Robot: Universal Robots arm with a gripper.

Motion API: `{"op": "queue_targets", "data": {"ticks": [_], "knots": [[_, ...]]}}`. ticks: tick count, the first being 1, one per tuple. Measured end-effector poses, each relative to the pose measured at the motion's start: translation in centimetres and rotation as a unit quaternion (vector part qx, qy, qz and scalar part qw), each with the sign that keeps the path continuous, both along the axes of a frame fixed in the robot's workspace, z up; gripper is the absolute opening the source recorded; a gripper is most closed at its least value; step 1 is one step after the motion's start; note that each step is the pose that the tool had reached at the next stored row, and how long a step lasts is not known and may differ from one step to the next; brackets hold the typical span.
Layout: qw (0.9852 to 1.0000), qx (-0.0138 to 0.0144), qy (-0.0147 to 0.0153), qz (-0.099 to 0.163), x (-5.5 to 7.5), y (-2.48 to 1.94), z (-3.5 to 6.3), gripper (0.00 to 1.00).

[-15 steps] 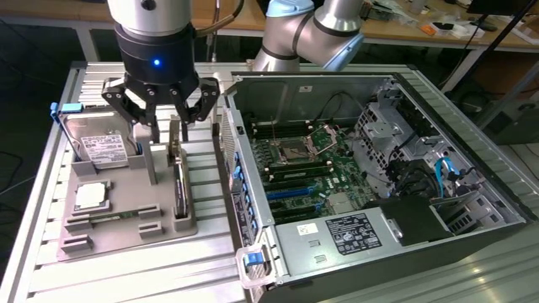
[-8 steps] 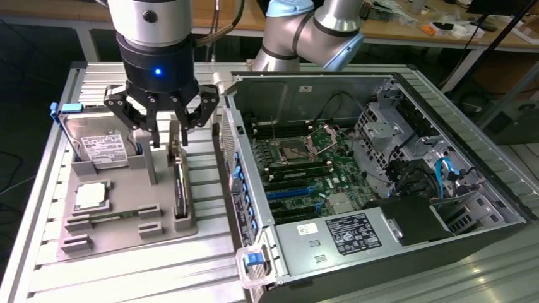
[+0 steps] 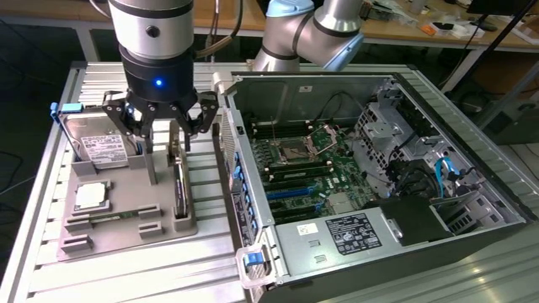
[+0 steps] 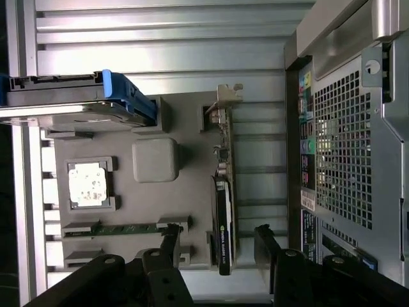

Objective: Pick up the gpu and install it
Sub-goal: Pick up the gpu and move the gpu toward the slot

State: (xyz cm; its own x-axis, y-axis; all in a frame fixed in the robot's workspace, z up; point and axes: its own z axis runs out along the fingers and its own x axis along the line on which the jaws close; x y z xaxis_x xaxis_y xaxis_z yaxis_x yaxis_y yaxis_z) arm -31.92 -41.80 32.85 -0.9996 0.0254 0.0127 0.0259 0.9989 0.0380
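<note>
At the exterior view's left, the hard drive (image 3: 101, 148) is standing in the grey holder (image 3: 126, 238), and the square chip (image 3: 91, 196) is lying beside it. The gpu (image 3: 178, 184) is standing on edge in the holder's slot nearest the computer case (image 3: 471, 148). The gripper (image 3: 164, 144) is hovering over it, its 2 fingers (image 4: 170, 246) spread wide, straddling the card without touching it.

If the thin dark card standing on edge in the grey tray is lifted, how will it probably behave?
The thin dark card looks rigid, so it probably will not flex. Standing on its narrow edge in the grey tray, it may tip if pushed sideways. Its bare board seems fragile.
</note>
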Motion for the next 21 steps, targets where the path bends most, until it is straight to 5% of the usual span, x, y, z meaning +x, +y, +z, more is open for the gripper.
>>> {"op": "queue_targets", "data": {"ticks": [3,7,9,11,14,17,18,21], "knots": [[1.0,-0.0004,0.0017,0.0,0.0,0.0,-0.42,0.59],[0.9999,-0.003,0.01,0.011,0.01,0.0,-0.68,0.59],[0.9998,-0.0042,0.0111,0.013,0.03,0.0,-0.87,0.59],[0.9998,-0.0091,0.0112,0.013,0.03,0.0,-0.97,0.59],[0.9996,-0.0241,0.01,0.013,0.03,0.0,-1.01,0.59],[0.9996,-0.0242,0.01,0.013,0.02,0.0,-1.01,0.59],[0.9996,-0.0243,0.0089,0.013,0.0,0.0,-1.0,0.59],[0.9996,-0.0245,-0.0074,0.013,-0.08,0.0,-1.05,0.59]]}}
